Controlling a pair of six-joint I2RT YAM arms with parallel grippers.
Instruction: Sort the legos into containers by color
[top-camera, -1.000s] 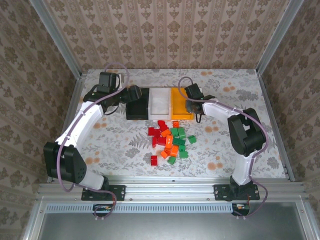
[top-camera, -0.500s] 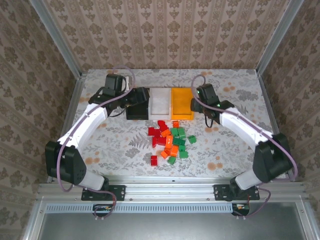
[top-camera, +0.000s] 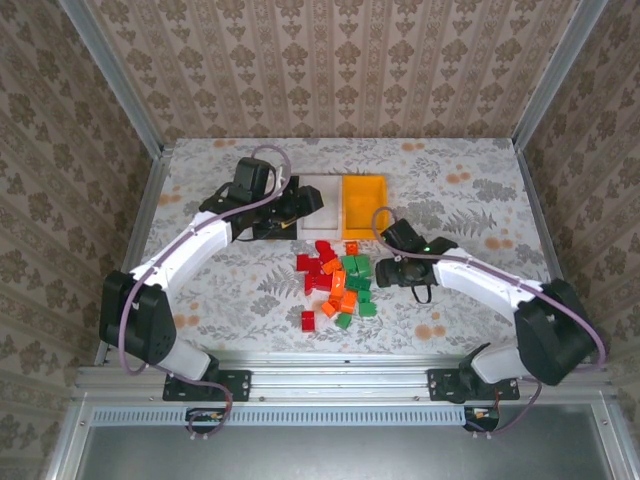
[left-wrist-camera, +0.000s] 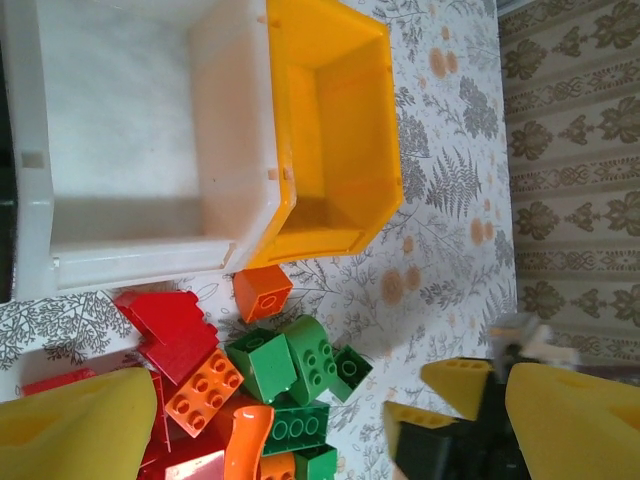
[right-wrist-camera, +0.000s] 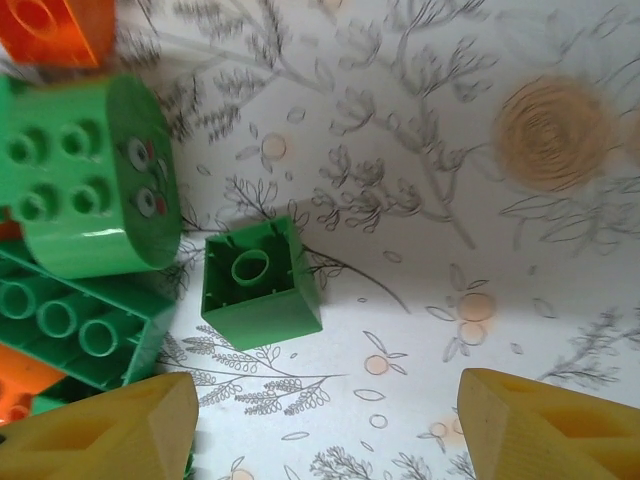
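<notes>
The right end effector hangs low over the patterned bench. Its yellow fingers are spread wide with nothing between them. A small green square plastic brick lies hollow side up just ahead of the gap, clear of both fingers. Beside it a rounded green brick with four studs marks the edge of the pile of red, orange and green plastic bricks.

The left end effector is also wide open and empty, hanging by the bins at the pile's far side. The white rectangular plastic bin and the yellow-orange plastic bin are both empty. The black plastic bin is mostly hidden, so I cannot tell its contents.

There are three bins. Roughly two dozen bricks all lie on the bench, too crowded for an exact count
</notes>
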